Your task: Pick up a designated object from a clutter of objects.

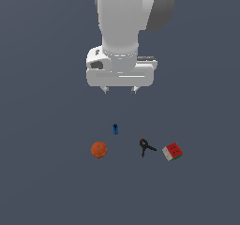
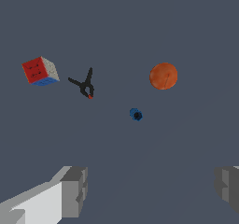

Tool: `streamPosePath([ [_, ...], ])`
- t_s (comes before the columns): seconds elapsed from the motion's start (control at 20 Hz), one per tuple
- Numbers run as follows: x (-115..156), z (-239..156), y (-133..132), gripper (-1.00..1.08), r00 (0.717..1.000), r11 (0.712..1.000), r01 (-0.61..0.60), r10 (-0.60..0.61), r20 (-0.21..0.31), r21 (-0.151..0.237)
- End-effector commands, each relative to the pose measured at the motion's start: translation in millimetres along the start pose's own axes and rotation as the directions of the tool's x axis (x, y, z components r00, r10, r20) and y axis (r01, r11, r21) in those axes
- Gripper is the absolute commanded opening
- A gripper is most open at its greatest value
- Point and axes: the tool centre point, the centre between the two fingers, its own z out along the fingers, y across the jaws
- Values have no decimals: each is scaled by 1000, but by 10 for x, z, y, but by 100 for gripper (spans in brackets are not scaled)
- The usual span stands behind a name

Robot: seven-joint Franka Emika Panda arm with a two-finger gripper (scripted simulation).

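Black clamp (image 1: pixel 146 147) on floor, well below end effector (image 1: pixel 120 90) (fingers apart)

Only the desk (image 1: pixel 42 191) to call here: one flat, matte surface in dark slate grey with a bluish cast. It fills the exterior view from edge to edge, even in tone all the way across. Over in the wrist view it is the same desk (image 2: pixel 196 27), same dark grey-blue, running out past every border of the picture.
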Motion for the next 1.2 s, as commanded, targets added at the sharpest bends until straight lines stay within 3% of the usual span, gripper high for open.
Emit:
streamPosePath([
  [0.0, 0, 0, 0, 100, 1000, 1000, 0, 0, 0, 0],
  [0.5, -16, 74, -104, 100, 999, 999, 31, -31, 9, -36],
  [1.15, 177, 306, -216, 100, 997, 996, 78, -78, 4, -38],
])
